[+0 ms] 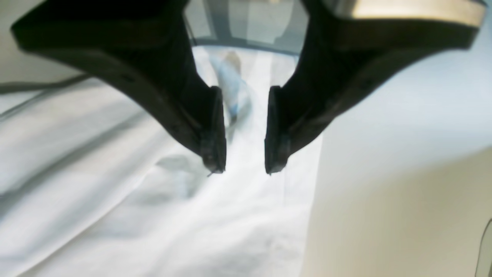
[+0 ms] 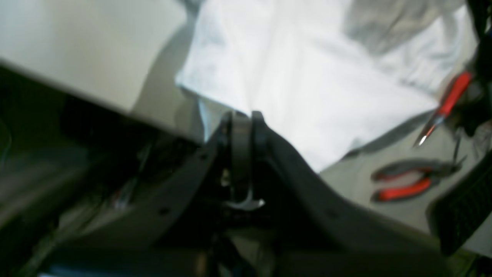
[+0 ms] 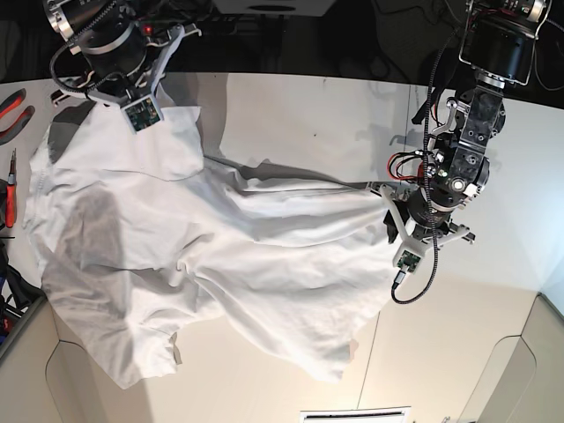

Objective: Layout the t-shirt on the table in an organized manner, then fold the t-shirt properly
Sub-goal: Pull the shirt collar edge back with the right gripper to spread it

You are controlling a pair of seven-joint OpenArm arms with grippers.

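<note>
A: Left wrist view first. What sits around the t-shirt [image 1: 161,215]?

B: The left gripper [image 1: 245,169] hangs just above the cloth, its 2 black fingers [image 1: 213,130] apart with a plain gap between them and nothing in it. Under them the shirt is thin, soft and white, running in long shallow creases. To the shirt's right lies bare table [image 1: 403,192], smooth and off-white. A dark shadowed fold runs along the shirt's far left edge.

A: And the right wrist view?

B: Blurred, but the right gripper [image 2: 242,115] has its jaws pressed together, right at the near edge of the shirt [image 2: 307,88]. I cannot tell whether cloth is pinched between them. Beyond the shirt's right edge lie red-handled pliers [image 2: 403,184] on the table [image 2: 77,50], and a red-handled tool [image 2: 446,104] stands tilted near them. The cloth here is flat in the middle and rumpled grey at the far right.

A: The base view?

B: The t-shirt [image 3: 220,256] is spread loosely over the table [image 3: 317,115], wrinkled, with folded-over flaps and ragged outlines, not yet squared. The right gripper [image 3: 141,99] is at the shirt's upper left corner; the left gripper [image 3: 394,222] is at its right edge. More red-handled tools [image 3: 12,106] lie just left of the shirt.
</note>
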